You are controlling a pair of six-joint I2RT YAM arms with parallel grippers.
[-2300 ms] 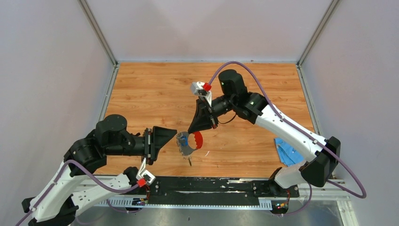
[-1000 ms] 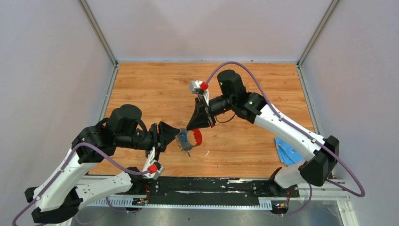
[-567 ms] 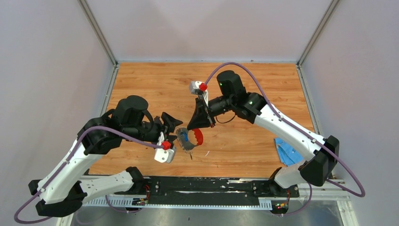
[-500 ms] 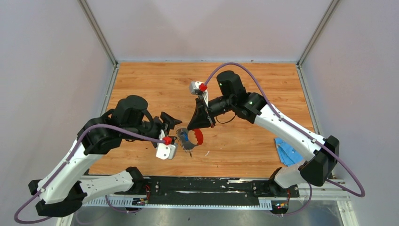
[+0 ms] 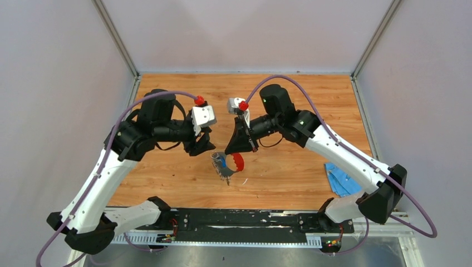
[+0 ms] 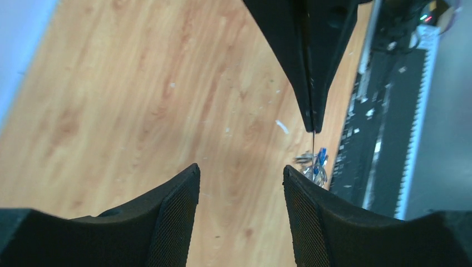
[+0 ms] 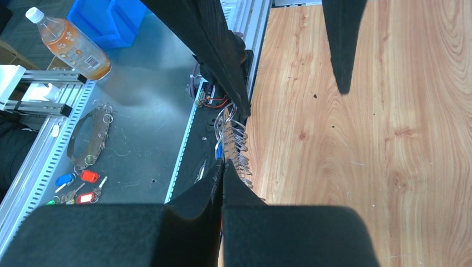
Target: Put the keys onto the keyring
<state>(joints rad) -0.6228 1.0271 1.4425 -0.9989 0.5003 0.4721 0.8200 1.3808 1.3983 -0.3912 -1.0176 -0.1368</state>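
My right gripper is shut on the keyring, a flat band, part grey and part red, with small metal rings along its edge, and holds it hanging above the table's near middle. A blue key head shows among the rings. A small dark bit hangs below them; I cannot tell whether it is the black-headed key. In the right wrist view the shut gripper has the grey rings just past its tip. My left gripper is open and empty, up and to the left of the keyring. In the left wrist view this gripper faces the keyring.
A blue cloth lies at the table's near right. A white scrap lies under the keyring. The black rail runs along the near edge. Grey walls enclose the wooden table.
My left arm has swung from the near left of the keyring up and round to its far left, its wrist turned over. The right gripper has held the keyring almost still.
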